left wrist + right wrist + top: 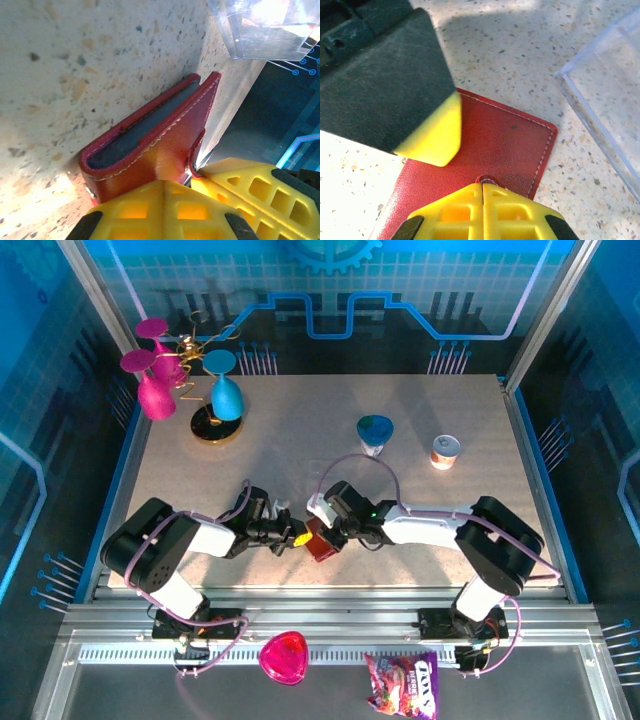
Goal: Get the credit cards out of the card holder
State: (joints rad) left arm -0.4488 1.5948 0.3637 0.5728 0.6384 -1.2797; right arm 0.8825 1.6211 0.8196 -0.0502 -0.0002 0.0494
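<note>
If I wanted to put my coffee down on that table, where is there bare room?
The widest bare patch lies mid-table, between the blue goblet and the blue cup. More lies right of the small can. The near middle is crowded: the left gripper and right gripper meet at the red card holder. The far left corner holds the pink goblets.

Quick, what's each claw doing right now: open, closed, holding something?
The left gripper: closed, clamped on the red wallet.
The right gripper: closed, apparently pinching the edge of the same wallet.

Speckled table (300, 440): red card holder (322, 544), blue cup (375, 432), small can (445, 452).
</note>
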